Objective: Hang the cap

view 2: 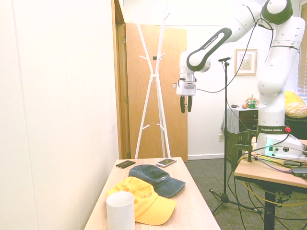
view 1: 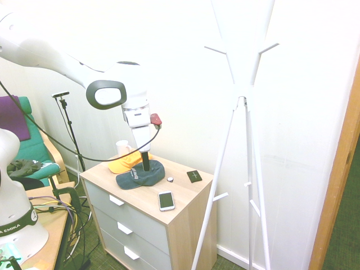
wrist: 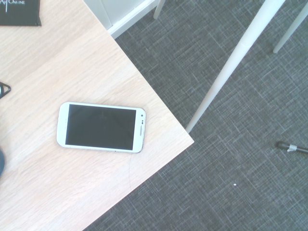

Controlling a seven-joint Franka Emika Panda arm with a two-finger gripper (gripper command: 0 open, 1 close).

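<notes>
The cap [view 1: 140,175], dark navy with small white lettering, lies flat on the wooden dresser top [view 1: 185,197], and its brim points toward the room in the second exterior view [view 2: 156,178]. My gripper [view 2: 186,109] hangs well above the dresser, clear of the cap, its two dark fingers pointing down and open with nothing between them. In the first exterior view the gripper [view 1: 146,167] overlaps the cap only by line of sight. The white coat stand [view 1: 242,95] rises beside the dresser, its pegs bare [view 2: 153,72]. Only a sliver of the cap shows at the left edge of the wrist view.
An orange-yellow cap [view 2: 144,201] and a white mug [view 2: 120,211] sit next to the navy cap. A white phone [wrist: 101,127], a black card holder [view 1: 194,175] and a small white disc [view 1: 170,179] lie nearer the stand. Grey carpet [wrist: 231,192] surrounds the stand's legs [wrist: 231,62].
</notes>
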